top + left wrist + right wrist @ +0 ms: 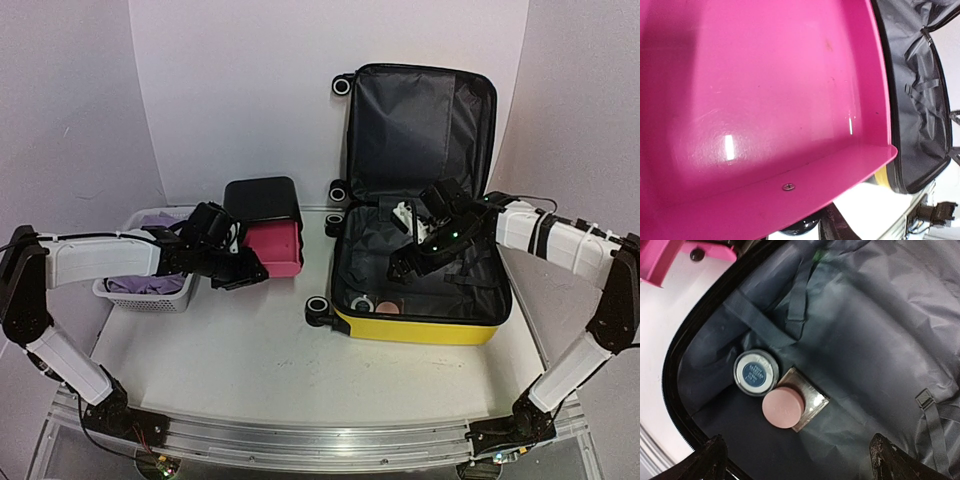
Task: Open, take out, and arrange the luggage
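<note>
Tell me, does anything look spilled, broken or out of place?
Nothing looks spilled or broken. The open luggage shows just a blue-lidded jar and a pink-capped pot together in one corner; the pink drawer stands pulled out.

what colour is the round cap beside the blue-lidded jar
Pale pink; the cap shows best in right wrist view.

Around me stand plain white walls; before me is a white table, softly and evenly lit.

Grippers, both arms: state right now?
Left gripper: partly open; at the pink drawer.
Right gripper: open, holding nothing, inside the open luggage.
</note>
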Tool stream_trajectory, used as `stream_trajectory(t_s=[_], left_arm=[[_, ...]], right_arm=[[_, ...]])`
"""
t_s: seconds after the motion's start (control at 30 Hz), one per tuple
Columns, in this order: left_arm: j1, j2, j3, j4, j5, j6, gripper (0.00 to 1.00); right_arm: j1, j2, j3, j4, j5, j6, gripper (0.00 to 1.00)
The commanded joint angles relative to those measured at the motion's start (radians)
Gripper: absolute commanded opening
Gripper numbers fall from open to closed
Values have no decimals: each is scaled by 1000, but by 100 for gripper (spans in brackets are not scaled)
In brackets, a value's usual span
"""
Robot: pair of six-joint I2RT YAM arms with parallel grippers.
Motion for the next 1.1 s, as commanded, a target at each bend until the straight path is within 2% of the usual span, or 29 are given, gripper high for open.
stream_trajectory(t_s=[0.0,0.07,0.2,0.3,0.47,0.53,0.77,0.9,0.97,1.07], left_arm=[[8,-71,-6,-185,7,-35,42],[8,-83,8,-219,-11,-6,52],[12,-63,80,-264,-17,54,56],[11,-51,115,-273,1,121,64],[12,-212,87,-283,60,156,76],[19,-246,117,-363,43,163,80],[117,-232,190,-460,58,136,84],[271,-206,201,-483,124,61,87],[334,-179,213,-494,185,-3,87],[356,-126,259,-522,239,-2,87]], right_arm=[[-14,46,109,-120,-72,-64,98],[-15,66,137,-137,-98,-61,98],[-17,111,182,-144,-111,-18,98],[-16,145,203,-144,-137,0,98],[-17,154,248,-185,-150,2,98],[-19,161,258,-219,-147,-1,98],[-34,272,310,-314,-191,-110,98],[-34,378,387,-348,-251,-169,98],[-34,447,438,-345,-323,-150,98],[-34,530,488,-327,-376,-62,98]])
